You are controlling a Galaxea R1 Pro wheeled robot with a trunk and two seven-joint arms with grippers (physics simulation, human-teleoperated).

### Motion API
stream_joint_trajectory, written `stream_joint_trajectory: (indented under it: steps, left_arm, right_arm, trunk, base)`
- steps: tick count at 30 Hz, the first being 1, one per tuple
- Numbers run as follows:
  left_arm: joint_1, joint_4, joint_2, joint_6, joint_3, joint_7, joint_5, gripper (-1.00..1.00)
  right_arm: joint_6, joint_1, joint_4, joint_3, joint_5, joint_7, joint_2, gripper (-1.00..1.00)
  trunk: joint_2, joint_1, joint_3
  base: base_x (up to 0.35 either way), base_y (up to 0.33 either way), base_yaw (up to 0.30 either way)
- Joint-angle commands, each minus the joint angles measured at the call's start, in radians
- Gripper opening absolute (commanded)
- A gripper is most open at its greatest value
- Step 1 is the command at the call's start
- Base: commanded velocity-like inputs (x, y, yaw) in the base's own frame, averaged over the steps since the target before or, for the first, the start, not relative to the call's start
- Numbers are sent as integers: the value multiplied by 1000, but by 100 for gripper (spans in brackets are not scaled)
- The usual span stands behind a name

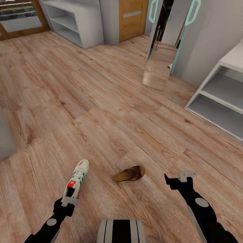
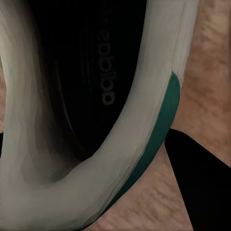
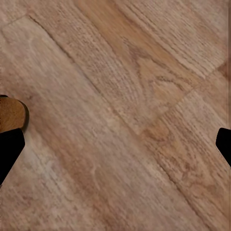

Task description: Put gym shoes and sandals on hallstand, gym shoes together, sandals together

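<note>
One gym shoe (image 1: 78, 178), off-white with green stripes and red accents, lies toe-away on the corridor floor (image 1: 101, 101) at the lower left. My left gripper (image 1: 69, 201) is at its heel. In the left wrist view one finger (image 2: 197, 183) presses against the shoe's green heel edge (image 2: 163, 130), and the dark opening of the shoe sits right in front of the camera. A brown sandal (image 1: 130, 173) lies on the planks between my arms; its edge (image 3: 12, 115) shows beside one right finger. My right gripper (image 1: 179, 177) hangs open over bare floor, right of the sandal. The hallstand (image 1: 219, 98) stands at the right.
A tall mirror (image 1: 160, 64) with teal frame leans against the wall at the back right. Another grey shelf unit (image 1: 76, 22) stands at the back left beside a wooden door (image 1: 132, 17). A grey edge (image 1: 5, 135) juts in at the left.
</note>
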Motion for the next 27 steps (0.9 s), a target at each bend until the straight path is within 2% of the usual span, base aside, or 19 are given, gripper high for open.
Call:
stream_joint_trajectory:
  steps: [1,9,11,15,17,18,25,27]
  left_arm:
    - [0,0,-1,-3,-2,0,-6,-100]
    - [0,0,-1,-4,-2,0,5,-100]
    - [0,0,-1,-5,10,-1,52,-100]
    - [0,2,0,-10,23,-7,104,-100]
    - [2,2,1,-14,29,-11,144,-100]
    - [3,7,1,-18,32,-14,181,-100]
    - [4,-1,-7,-100,32,-14,195,-100]
    - [4,-4,-7,-103,32,-14,195,-100]
  right_arm:
    - [6,0,-1,0,1,0,0,100]
    - [4,0,0,1,3,0,-1,100]
    - [3,0,-1,1,2,0,-1,100]
    - [2,1,-1,1,3,0,0,100]
    - [2,1,0,2,3,0,0,100]
    - [1,1,1,2,3,0,0,100]
    - [3,1,-2,2,4,-1,0,100]
    - [2,1,-1,2,5,-1,0,100]
  trunk:
    - [0,-1,3]
    - [2,-4,34]
    - [2,-5,42]
    - [3,-7,58]
    - [4,-8,65]
    - [4,-8,69]
    - [6,-11,98]
    - [6,-12,108]
  base:
    - [0,0,0]
    - [0,0,0]
    - [0,0,0]
    - [0,0,0]
    - [0,0,0]
    - [0,0,0]
    - [0,0,-6]
    - [0,0,-51]
